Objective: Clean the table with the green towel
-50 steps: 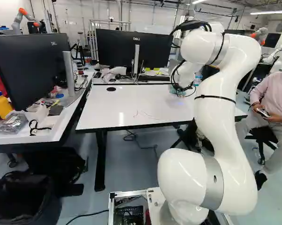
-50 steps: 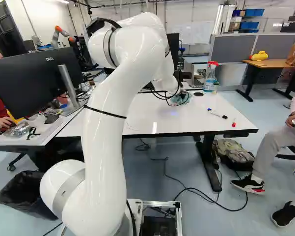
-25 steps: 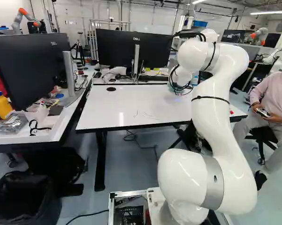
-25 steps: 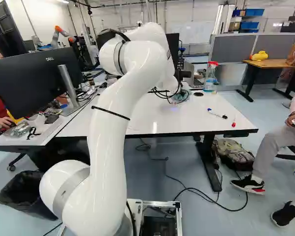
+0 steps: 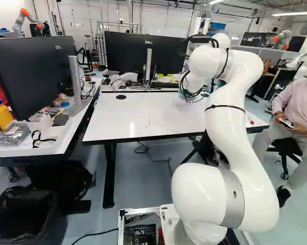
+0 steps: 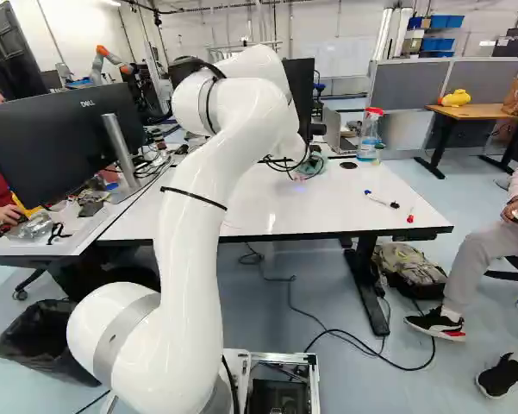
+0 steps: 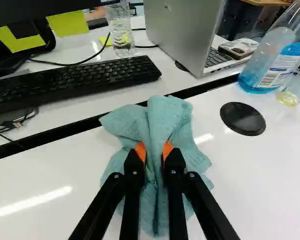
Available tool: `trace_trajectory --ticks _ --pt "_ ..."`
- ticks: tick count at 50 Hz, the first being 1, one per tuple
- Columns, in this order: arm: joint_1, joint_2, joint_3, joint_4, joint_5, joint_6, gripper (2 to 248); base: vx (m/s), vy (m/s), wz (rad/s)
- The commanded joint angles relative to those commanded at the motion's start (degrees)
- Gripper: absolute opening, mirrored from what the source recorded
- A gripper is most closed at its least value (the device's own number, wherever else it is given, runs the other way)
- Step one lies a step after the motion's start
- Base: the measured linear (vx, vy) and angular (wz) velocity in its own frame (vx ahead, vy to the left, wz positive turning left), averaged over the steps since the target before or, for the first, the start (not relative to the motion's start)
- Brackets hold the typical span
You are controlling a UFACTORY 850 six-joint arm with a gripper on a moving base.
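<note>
One pincer [image 6: 302, 167] pinches one green towel [image 7: 172, 117] on one white table [image 5: 138, 115] (one black keyboard [image 7: 85, 78] ahead)

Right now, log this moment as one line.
claw: shut on green towel | towel: bunched, on white table near its far edge | spray bottle: upright | pen-like item: on table

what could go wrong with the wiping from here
The towel, pinched in the gripper, lies right by the gap between the tables and might catch there. A sweep past the round black cap could tip the spray bottle. The small red item near the table's near edge may get pushed off.
</note>
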Motion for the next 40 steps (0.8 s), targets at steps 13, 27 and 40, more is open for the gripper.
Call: trace_trajectory --ticks 13,27,40 --pt "1.4 2.5 3.6 0.0 0.0 0.0 55 0.000 0.000 0.000" --pt "2.8 5.2 7.5 0.0 0.0 0.0 55 0.000 0.000 0.000" --pt "3.0 8.4 12.0 0.0 0.0 0.0 55 0.000 0.000 0.000"
